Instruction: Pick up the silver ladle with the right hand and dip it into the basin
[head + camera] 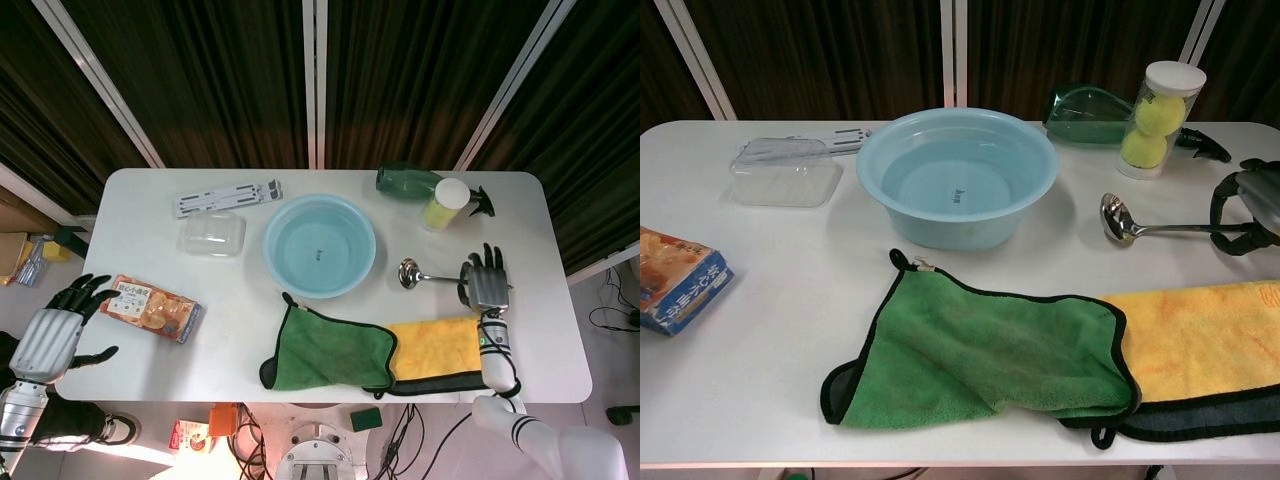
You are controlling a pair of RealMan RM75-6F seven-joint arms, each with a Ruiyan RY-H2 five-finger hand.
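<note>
The silver ladle (425, 275) (1160, 228) lies right of the light blue basin (320, 246) (958, 140), which holds water. Its bowl points toward the basin and sits just above the table. My right hand (487, 283) (1248, 210) grips the far end of the handle with its fingers curled around it, near the table's right edge. My left hand (52, 336) hangs open off the table's left edge, apart from everything, and shows only in the head view.
A green cloth (980, 350) and a yellow cloth (1200, 340) lie in front of the ladle. A tennis-ball tube (1160, 120) stands and a green bottle (1085, 112) lies behind it. A clear box (785, 172) and a snack packet (675, 280) lie at the left.
</note>
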